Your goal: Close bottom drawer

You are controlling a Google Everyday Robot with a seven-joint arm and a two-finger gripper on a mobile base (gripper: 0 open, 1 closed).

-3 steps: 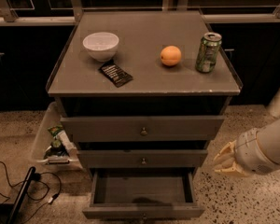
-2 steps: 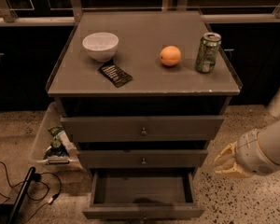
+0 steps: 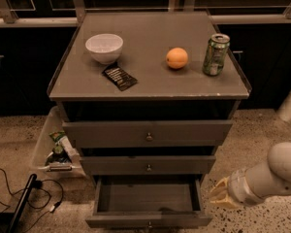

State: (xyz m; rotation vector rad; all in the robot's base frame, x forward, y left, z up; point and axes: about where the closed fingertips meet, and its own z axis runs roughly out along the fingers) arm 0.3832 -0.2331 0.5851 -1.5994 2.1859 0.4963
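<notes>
The bottom drawer is the lowest of three grey drawers in the cabinet. It is pulled out and its shallow box looks empty. Its slim front panel lies at the bottom edge of the view, and the knob is only partly visible there. My gripper is at the end of the white arm at the lower right, just right of the open drawer's right side and apart from it. The middle drawer and top drawer are pushed in.
On the cabinet top stand a white bowl, a dark snack packet, an orange and a green can. A clear bin with items sits on the floor at the left. Black cables lie at the lower left.
</notes>
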